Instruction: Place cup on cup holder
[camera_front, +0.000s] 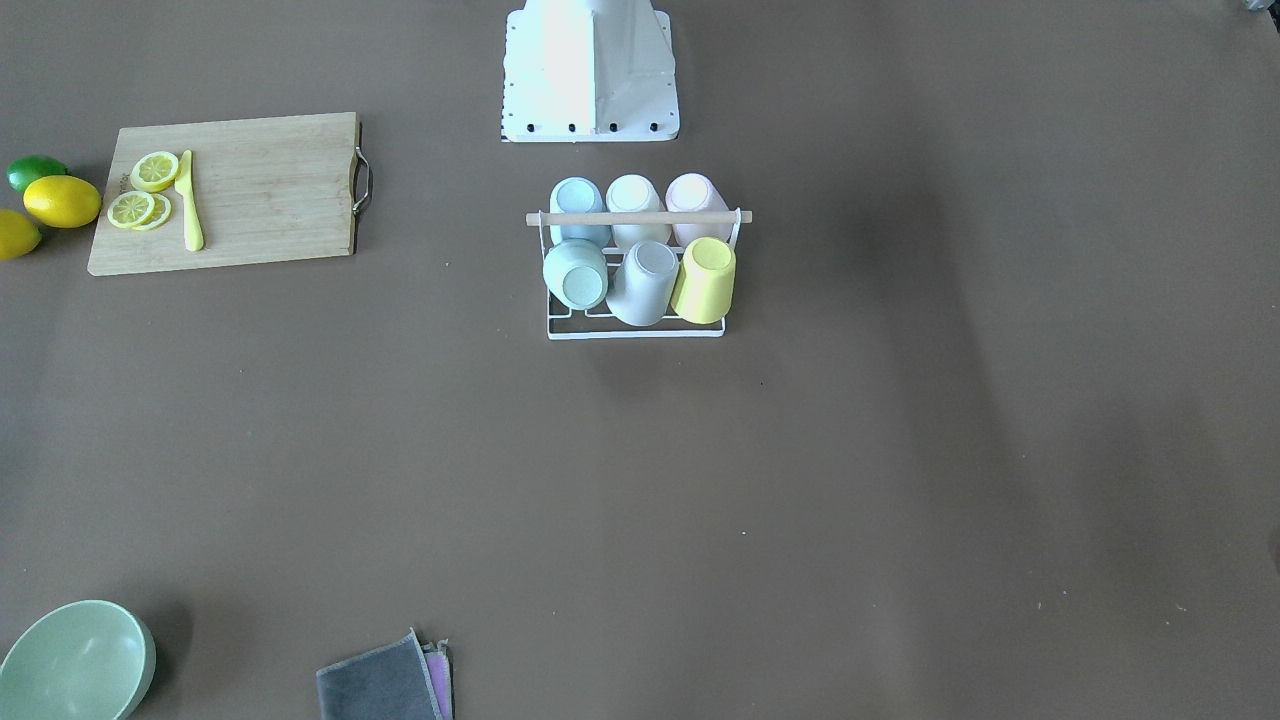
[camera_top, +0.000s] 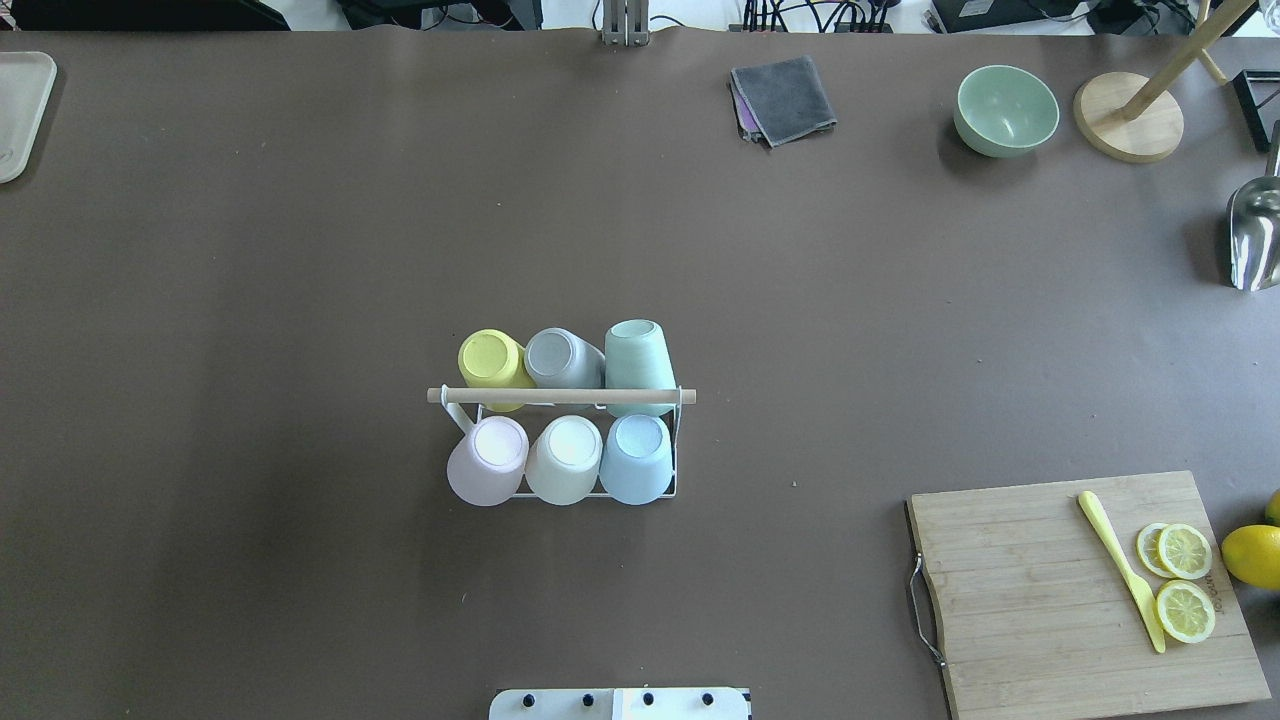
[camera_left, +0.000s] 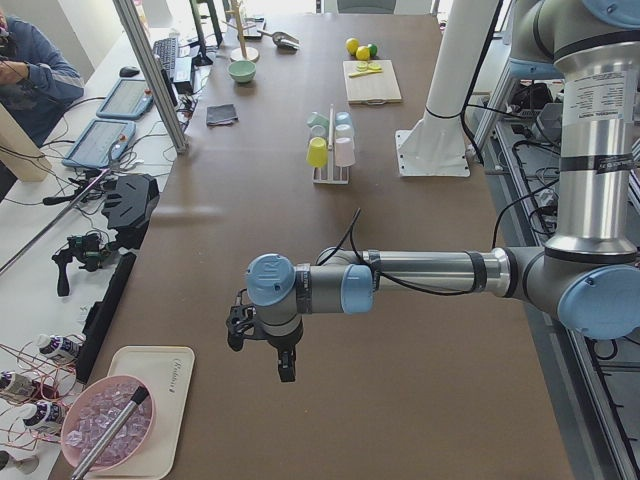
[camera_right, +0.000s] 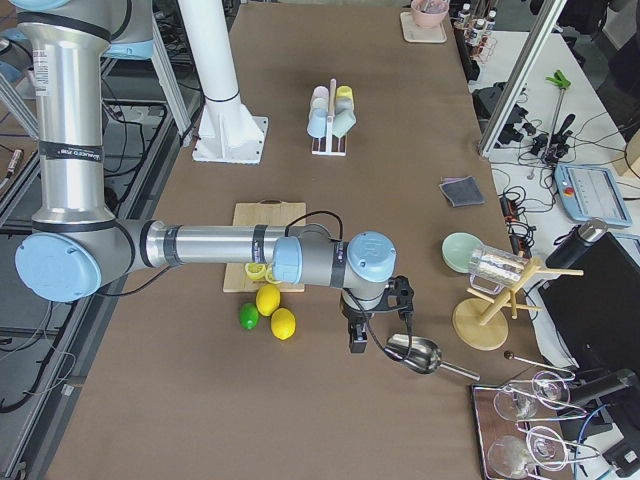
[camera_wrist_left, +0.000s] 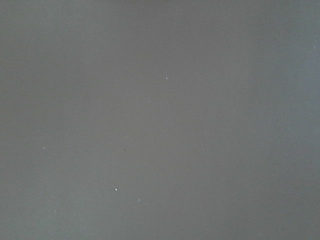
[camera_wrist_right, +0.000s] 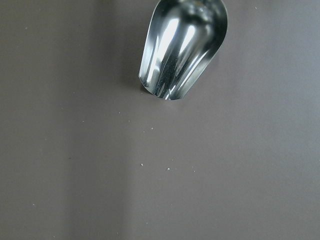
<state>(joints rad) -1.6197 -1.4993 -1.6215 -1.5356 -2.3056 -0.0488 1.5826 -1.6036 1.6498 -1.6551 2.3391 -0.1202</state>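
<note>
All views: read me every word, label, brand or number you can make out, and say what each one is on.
Nothing reads clearly in any view.
Cutting board: small burnt-in mark near one edge, too blurred to read.
Tray: a cursive word on its bare end, too small to read.
Left arm: printed label on the upright link, too small to read.
Right arm: printed label and band, too small to read.

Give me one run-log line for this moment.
cup holder: six cups on it | left gripper: over table, state unclear | right gripper: near metal scoop, state unclear
</note>
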